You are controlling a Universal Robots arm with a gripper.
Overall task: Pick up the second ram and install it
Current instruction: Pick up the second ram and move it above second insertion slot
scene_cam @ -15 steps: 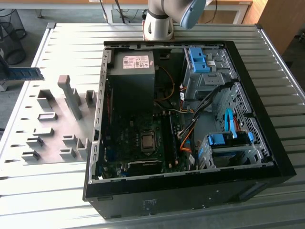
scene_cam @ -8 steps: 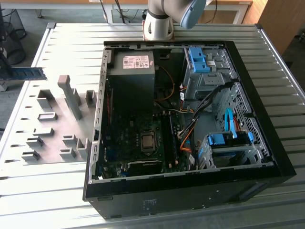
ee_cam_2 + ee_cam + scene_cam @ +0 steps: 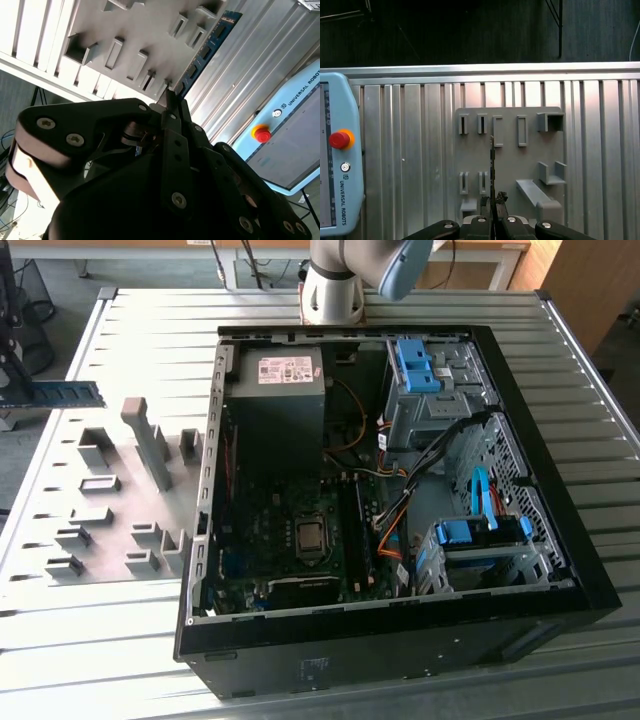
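hand (image 3: 493, 200) gripping second ram (image 3: 204, 53), seemingly over slotted tray (image 3: 510, 162)

This is looking like a robotics lab or test workshop to me. A silver-and-pale-blue robot arm base (image 3: 335, 285) is standing at the far edge of a ribbed aluminium table (image 3: 600, 440). An open black desktop computer case (image 3: 540, 620) is lying on its side there with its boards showing. A grey plastic fixture plate with slots and holders (image 3: 110, 510) is sitting just beside it, and a pale blue teach pendant (image 3: 337, 190) with a red stop button (image 3: 340, 139) is lying on the same table.
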